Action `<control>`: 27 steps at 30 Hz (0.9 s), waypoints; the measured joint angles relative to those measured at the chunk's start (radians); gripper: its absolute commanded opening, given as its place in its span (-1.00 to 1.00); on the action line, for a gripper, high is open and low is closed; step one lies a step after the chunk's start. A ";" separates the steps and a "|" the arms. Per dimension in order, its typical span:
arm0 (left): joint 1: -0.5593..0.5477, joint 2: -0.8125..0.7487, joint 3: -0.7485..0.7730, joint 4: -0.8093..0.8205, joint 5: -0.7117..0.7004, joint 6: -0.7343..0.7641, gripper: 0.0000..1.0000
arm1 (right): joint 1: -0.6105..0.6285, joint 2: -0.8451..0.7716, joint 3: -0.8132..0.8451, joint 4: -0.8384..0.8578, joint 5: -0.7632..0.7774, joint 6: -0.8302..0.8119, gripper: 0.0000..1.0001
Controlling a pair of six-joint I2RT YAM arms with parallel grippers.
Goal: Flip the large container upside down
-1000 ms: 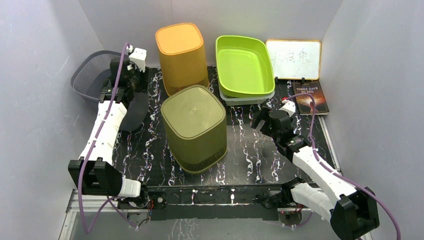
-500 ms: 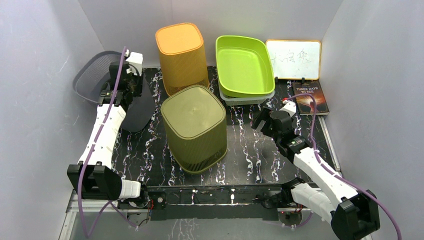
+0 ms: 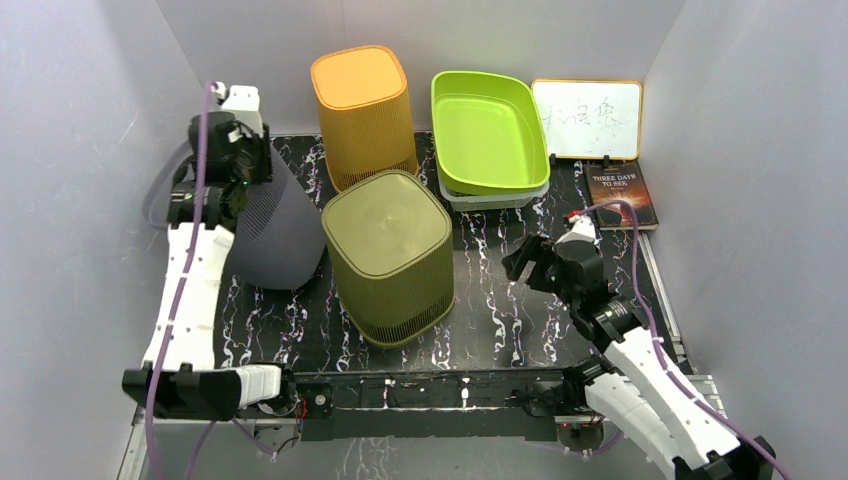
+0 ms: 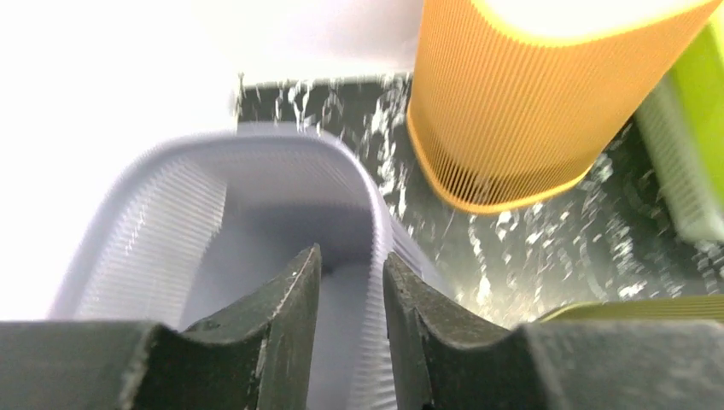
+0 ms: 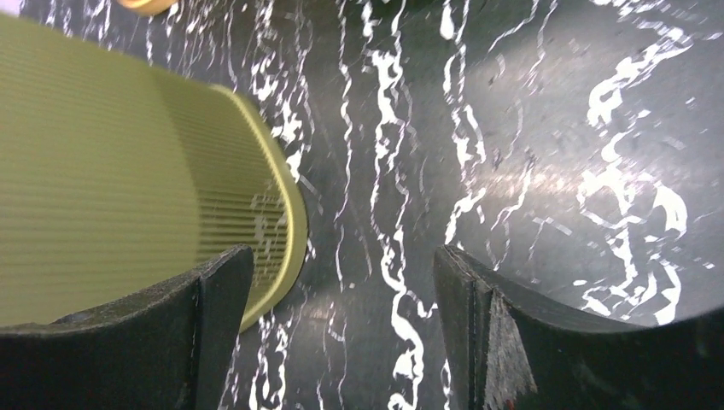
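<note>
Left hand (image 4: 350, 260) clamped on the rim of grey container (image 3: 280, 232), container tilted at left of tabletop (image 3: 495, 300), just beside olive container (image 3: 390, 255), right hand (image 5: 341, 256) fingers spread apart above tabletop.

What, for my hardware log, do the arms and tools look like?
The left arm and right arm have white shells with black joints and bases. A purple cable loops along each. The left tool and right tool each have two dark, matte, tapered fingers. A small red mark sits by the right wrist.
</note>
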 measured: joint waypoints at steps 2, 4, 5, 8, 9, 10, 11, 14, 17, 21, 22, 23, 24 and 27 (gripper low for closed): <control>0.000 -0.043 0.056 0.001 -0.002 -0.013 -1.00 | 0.016 -0.032 -0.021 -0.020 -0.034 0.011 0.48; 0.000 -0.085 0.116 0.003 -0.001 -0.026 -1.00 | 0.030 -0.045 -0.035 -0.032 -0.057 0.020 0.46; 0.000 -0.106 0.143 0.004 -0.002 -0.031 -1.00 | 0.039 -0.045 -0.042 -0.032 -0.070 0.027 0.46; 0.000 -0.145 0.190 0.005 -0.007 -0.037 -1.00 | 0.077 -0.023 -0.055 -0.028 -0.090 0.044 0.46; 0.000 -0.151 0.200 0.003 -0.007 -0.038 -1.00 | 0.101 -0.012 -0.057 -0.027 -0.089 0.050 0.47; 0.000 -0.154 0.203 0.003 -0.007 -0.038 -1.00 | 0.132 0.002 -0.057 -0.024 -0.083 0.058 0.47; 0.000 -0.155 0.203 0.002 -0.007 -0.038 -1.00 | 0.167 0.019 -0.057 -0.021 -0.073 0.065 0.48; 0.000 -0.151 0.169 -0.006 -0.002 -0.039 -1.00 | 0.247 0.054 -0.057 0.000 -0.042 0.085 0.48; 0.000 -0.134 0.125 -0.033 0.006 -0.045 -0.73 | 0.283 0.095 -0.057 0.040 -0.023 0.100 0.48; 0.000 -0.101 0.107 -0.070 0.015 -0.055 -0.10 | 0.336 0.164 -0.057 0.096 0.005 0.122 0.49; 0.000 -0.100 0.104 -0.075 0.020 -0.056 0.01 | 0.352 0.177 -0.057 0.107 0.010 0.126 0.49; 0.000 -0.103 0.097 -0.074 0.023 -0.060 0.06 | 0.377 0.195 -0.057 0.126 0.018 0.135 0.49; 0.000 -0.109 0.085 -0.070 0.030 -0.067 0.14 | 0.394 0.208 -0.057 0.137 0.022 0.141 0.49; 0.000 -0.126 0.048 -0.056 0.069 -0.087 0.33 | 0.440 0.245 -0.057 0.178 0.034 0.156 0.49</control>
